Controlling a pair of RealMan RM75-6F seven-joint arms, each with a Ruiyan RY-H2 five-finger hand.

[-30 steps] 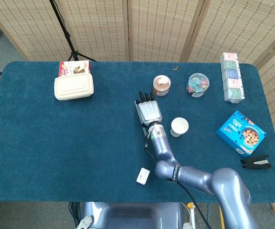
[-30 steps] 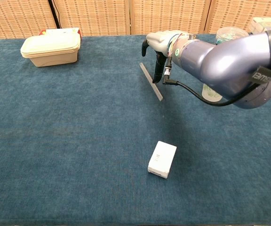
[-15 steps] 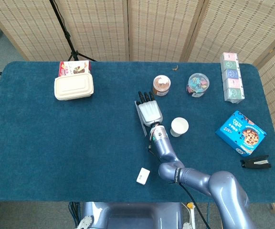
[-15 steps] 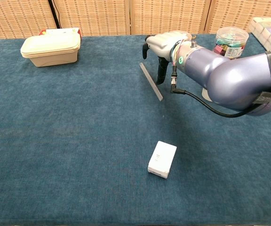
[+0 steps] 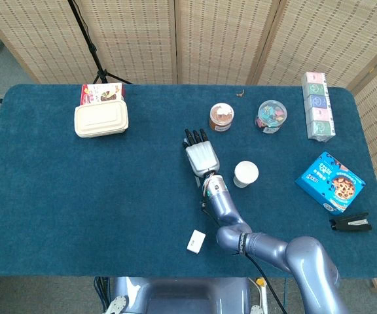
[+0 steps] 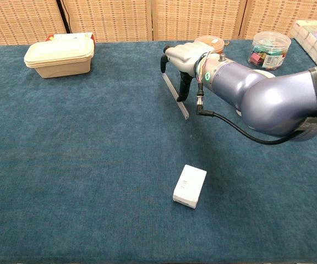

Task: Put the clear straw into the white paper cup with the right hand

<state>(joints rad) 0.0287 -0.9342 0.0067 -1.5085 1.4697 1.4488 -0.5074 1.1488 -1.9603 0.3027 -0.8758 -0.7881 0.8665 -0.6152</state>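
Shifting left over the clear straw [image 6: 176, 96], the right hand [image 6: 181, 59] is hovering with fingers spread, holding nothing, the white paper cup [image 5: 245, 174] still waiting empty mid-table.

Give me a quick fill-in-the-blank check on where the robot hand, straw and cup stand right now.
1. The clear plastic straw lies flat on the ____ tablecloth.
2. The right robot hand hangs directly over the ____, not holding it.
3. The white paper cup stands upright, holding ____ so far.
4. The small white rectangular box lies ____ the robot than the straw.

Missing words: blue; straw; nothing; nearer
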